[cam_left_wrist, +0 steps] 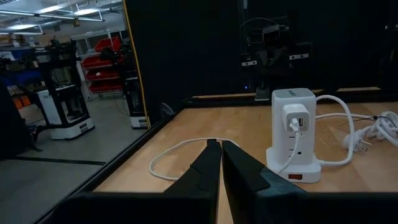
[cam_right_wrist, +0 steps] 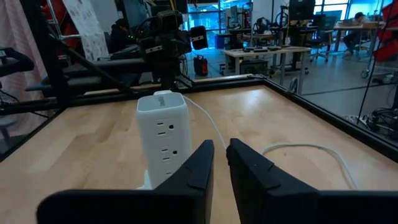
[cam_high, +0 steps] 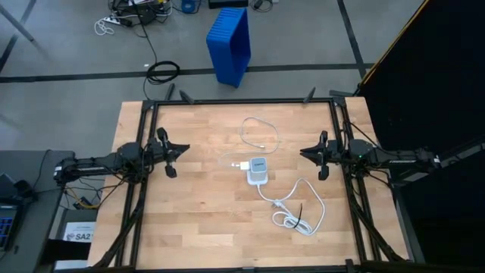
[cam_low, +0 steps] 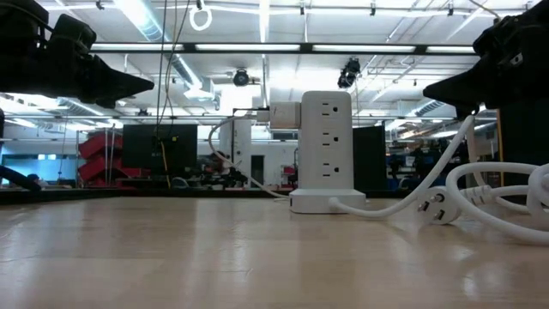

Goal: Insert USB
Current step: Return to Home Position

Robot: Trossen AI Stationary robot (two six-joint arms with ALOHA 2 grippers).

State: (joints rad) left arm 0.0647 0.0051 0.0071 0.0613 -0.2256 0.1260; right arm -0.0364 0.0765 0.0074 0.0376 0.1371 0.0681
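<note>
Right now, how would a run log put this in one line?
left gripper: left side, empty | right gripper: right side, empty | USB: appears plugged into charger on outlet tower

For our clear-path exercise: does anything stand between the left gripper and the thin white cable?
Nothing visible: bare table lies between the left gripper and the thin white cable. The outlet tower stands beyond it; the right gripper waits opposite.

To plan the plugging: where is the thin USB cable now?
High view: the USB cable loops at mid-table, just beyond the outlet tower, toward the far edge.
</note>
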